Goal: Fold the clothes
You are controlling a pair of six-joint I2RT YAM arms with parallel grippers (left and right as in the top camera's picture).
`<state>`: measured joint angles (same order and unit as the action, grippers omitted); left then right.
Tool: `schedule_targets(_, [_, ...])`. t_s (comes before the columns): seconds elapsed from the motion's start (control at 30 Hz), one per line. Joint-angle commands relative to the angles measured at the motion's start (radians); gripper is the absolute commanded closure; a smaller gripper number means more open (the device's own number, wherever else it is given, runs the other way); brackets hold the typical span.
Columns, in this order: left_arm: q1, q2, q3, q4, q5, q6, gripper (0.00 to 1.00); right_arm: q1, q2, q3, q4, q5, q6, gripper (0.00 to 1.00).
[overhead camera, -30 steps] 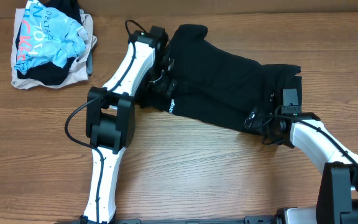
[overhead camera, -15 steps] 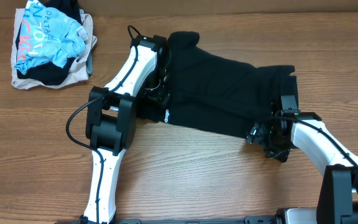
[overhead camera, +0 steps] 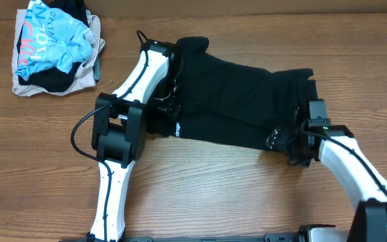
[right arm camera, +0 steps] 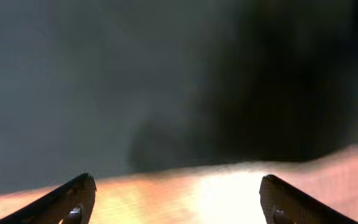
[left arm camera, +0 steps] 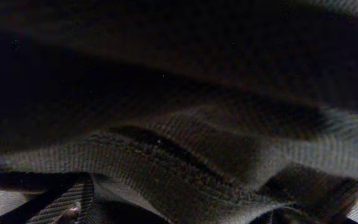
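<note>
Black garment: the black garment point(overhead camera: 234, 101) lies spread across the middle of the table point(overhead camera: 247, 195), running from the upper left down to the lower right, with both arms at its ends.
Logo: a small white logo point(overhead camera: 178, 128) sits at the garment's lower left edge, just beside the left arm; only the overhead view shows it.
Left gripper: the left gripper point(overhead camera: 169, 106) is down on the garment's left end, dark against dark cloth from above, so its jaws cannot be read there.
Left wrist view: black cloth fills the picture very close up, with a stitched hem point(left arm camera: 166, 180) crossing it. The fingers point(left arm camera: 64, 210) show only at the bottom corners, set wide apart, not pinched together.
Right gripper: the right gripper point(overhead camera: 284, 141) is at the garment's lower right edge.
Right wrist view: its fingers point(right arm camera: 67, 199) stand far apart at the two bottom corners. Bare brightly lit table lies between them and the garment's edge is just ahead, a gap the overhead view hides.
Pile: a light-blue top point(overhead camera: 56, 40) lies on a beige garment point(overhead camera: 79, 82) in the table's far left corner, well apart from the black garment, seen from above only.
</note>
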<state>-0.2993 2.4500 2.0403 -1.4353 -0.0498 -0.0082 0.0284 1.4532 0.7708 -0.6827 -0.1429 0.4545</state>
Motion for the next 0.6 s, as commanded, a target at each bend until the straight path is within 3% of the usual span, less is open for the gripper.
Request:
schedule_targets(0.0, [0.015, -0.023, -0.012, 0.035, -0.043, -0.026, 0.10, 0.005, -0.018, 0.016, 0.097, 0.063, -0.091, 0.12])
schedule_targets(0.3, [0.016, -0.023, -0.012, 0.079, -0.035, -0.026, 0.08, 0.005, 0.124, 0.016, 0.256, 0.226, -0.224, 0.13])
schedule_targets(0.57, [0.016, -0.023, -0.012, 0.058, -0.027, -0.026, 0.09, 0.005, 0.209, 0.016, 0.204, 0.248, -0.138, 0.13])
